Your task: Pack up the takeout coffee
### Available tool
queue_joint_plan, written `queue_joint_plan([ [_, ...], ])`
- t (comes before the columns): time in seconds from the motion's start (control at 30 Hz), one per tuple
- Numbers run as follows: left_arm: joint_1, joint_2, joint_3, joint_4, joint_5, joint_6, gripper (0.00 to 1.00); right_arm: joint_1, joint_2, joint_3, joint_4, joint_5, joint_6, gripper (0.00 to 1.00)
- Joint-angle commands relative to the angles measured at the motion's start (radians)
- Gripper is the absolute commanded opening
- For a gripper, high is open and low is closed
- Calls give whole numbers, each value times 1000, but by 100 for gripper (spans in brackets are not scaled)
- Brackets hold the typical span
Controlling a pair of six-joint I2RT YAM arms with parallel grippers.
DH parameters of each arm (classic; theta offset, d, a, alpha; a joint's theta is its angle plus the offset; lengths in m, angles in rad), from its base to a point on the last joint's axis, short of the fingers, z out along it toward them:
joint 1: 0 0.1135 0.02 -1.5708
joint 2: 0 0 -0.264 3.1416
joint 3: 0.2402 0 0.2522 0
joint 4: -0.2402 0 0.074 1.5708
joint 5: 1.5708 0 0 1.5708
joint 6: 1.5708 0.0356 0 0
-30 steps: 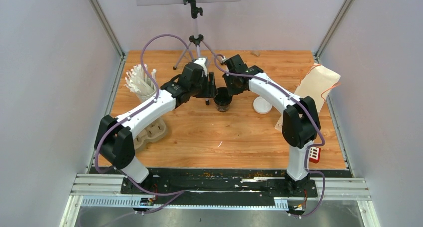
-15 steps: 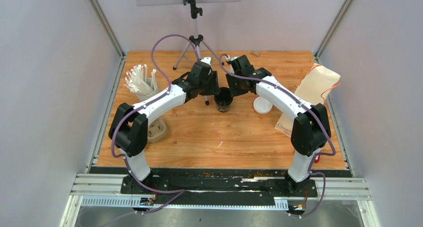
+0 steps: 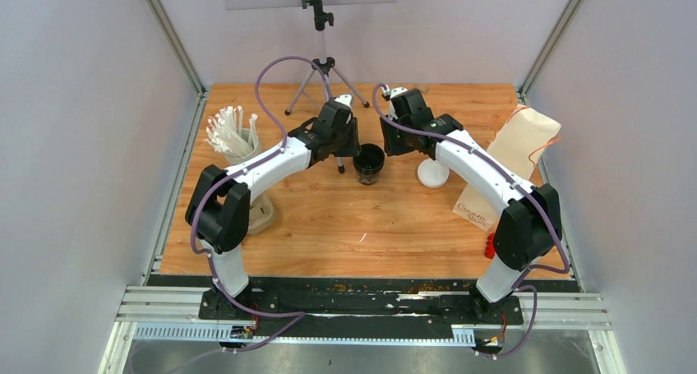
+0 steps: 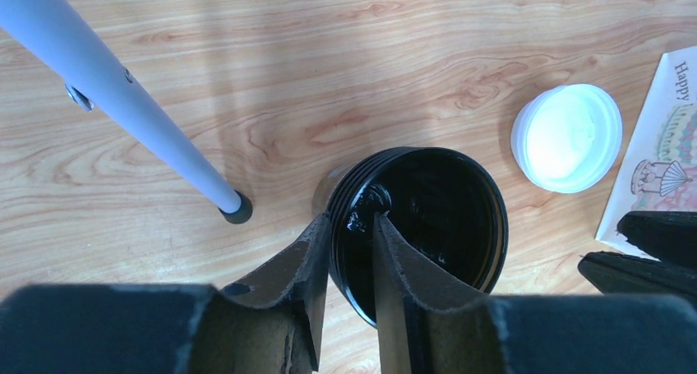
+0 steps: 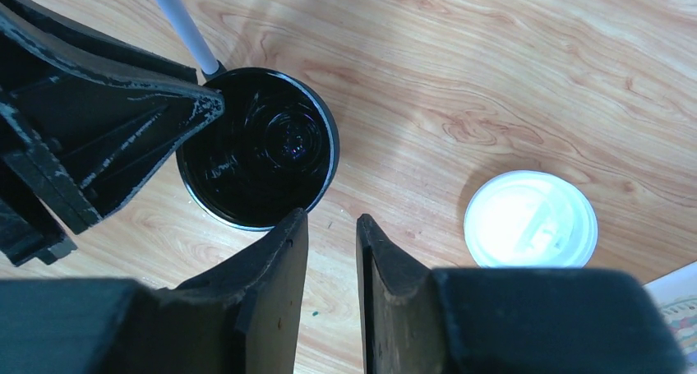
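Cup (image 4: pixel 436 218) lidless, contents unclear; left tool (image 4: pixel 352 226) astride its rim, grip uncertain; right tool (image 5: pixel 331 219) parted, empty.

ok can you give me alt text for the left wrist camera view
An open black cup stands on a wooden table, with the fingers of the left gripper straddling its rim, one inside and one outside. A white lid lies apart from the cup at the right of the picture, and a tripod leg crosses the upper left.
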Motion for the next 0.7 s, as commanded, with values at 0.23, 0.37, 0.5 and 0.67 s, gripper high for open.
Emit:
queue_joint_plan([
  [0.23, -2, 18, 83, 3, 34, 38, 6, -17, -49, -47, 60, 1, 0, 29],
  [0.37, -1, 19, 92, -5, 38, 49, 1, -20, -54, -51, 63, -3, -2, 29],
  [0.5, -2, 31, 99, -27, 35, 71, 13, -21, -65, -60, 69, -8, -1, 29],
  [0.67, -3, 53, 103, -53, 33, 87, 28, -27, -70, -62, 71, -11, -3, 30],
])
